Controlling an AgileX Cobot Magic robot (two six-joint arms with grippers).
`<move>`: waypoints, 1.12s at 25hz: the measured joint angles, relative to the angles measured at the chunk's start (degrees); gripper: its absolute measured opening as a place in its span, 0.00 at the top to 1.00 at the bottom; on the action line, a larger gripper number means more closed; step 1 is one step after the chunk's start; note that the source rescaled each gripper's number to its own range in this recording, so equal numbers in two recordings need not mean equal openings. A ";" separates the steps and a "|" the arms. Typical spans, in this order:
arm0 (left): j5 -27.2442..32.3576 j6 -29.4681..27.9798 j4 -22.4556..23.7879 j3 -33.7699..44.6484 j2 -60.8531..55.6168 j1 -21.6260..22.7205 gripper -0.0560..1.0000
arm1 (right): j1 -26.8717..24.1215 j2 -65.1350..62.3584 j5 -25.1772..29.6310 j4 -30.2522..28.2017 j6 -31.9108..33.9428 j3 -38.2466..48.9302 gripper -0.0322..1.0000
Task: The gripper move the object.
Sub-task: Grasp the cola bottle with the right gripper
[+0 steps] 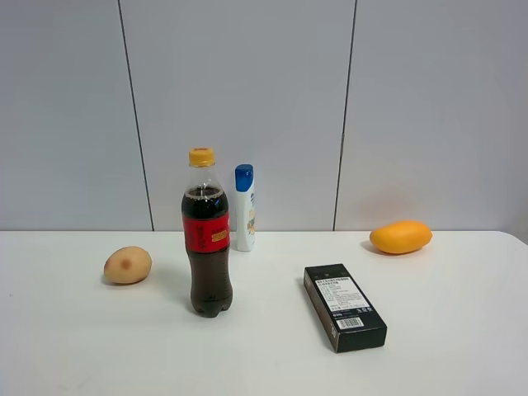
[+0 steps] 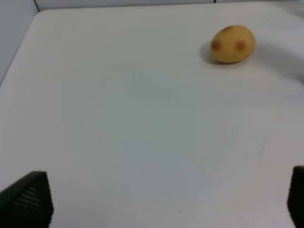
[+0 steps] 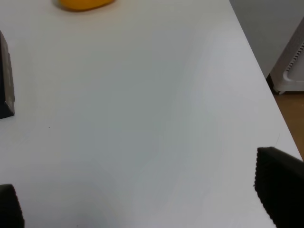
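The cola bottle (image 1: 206, 239) stands upright on the white table (image 1: 264, 355), left of centre, with a red label and yellow-orange cap. It shows in neither wrist view. My left gripper (image 2: 166, 199) is open and empty above bare table, with a potato (image 2: 232, 43) ahead of it. My right gripper (image 3: 142, 194) is open and empty near the table's right edge. Neither gripper appears in the exterior high view.
A potato (image 1: 127, 265) lies left of the bottle. A white bottle with a blue cap (image 1: 245, 208) stands just behind it. A black box (image 1: 343, 305) lies right of centre, also in the right wrist view (image 3: 5, 76). A mango (image 1: 400, 237) lies at the back right and shows in the right wrist view (image 3: 83, 4).
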 joint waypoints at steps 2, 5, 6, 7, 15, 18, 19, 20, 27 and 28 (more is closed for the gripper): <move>0.00 0.00 0.00 0.00 0.00 0.00 0.00 | 0.00 0.00 0.00 0.00 0.00 0.00 0.00; 0.00 0.00 0.00 0.00 0.00 0.00 0.00 | 0.00 0.00 0.00 0.00 0.00 0.00 0.00; 0.00 0.00 0.00 0.00 0.00 0.00 0.00 | 0.00 0.00 0.00 0.00 0.00 0.00 0.00; 0.00 0.00 0.00 0.00 0.00 0.00 0.00 | 0.00 0.00 0.00 0.00 0.00 0.00 0.00; 0.00 0.00 0.00 0.00 0.00 0.00 0.00 | 0.00 0.00 0.00 0.00 0.00 0.00 0.00; 0.00 0.00 0.00 0.00 0.00 0.00 0.00 | 0.00 0.00 0.00 0.00 0.00 0.00 0.00; 0.00 0.00 0.00 0.00 0.00 0.00 0.00 | 0.00 0.00 0.00 0.00 0.00 0.00 0.00; 0.00 0.00 0.00 0.00 0.00 0.00 0.00 | 0.00 0.00 0.00 0.00 0.00 0.00 0.00; 0.00 0.00 -0.06 0.00 0.00 0.00 0.00 | 0.00 0.00 -0.19 0.06 -0.14 -0.15 0.00; 0.00 0.00 -0.06 0.00 0.00 0.00 0.00 | 0.00 0.06 -0.76 0.46 -0.50 -0.40 0.00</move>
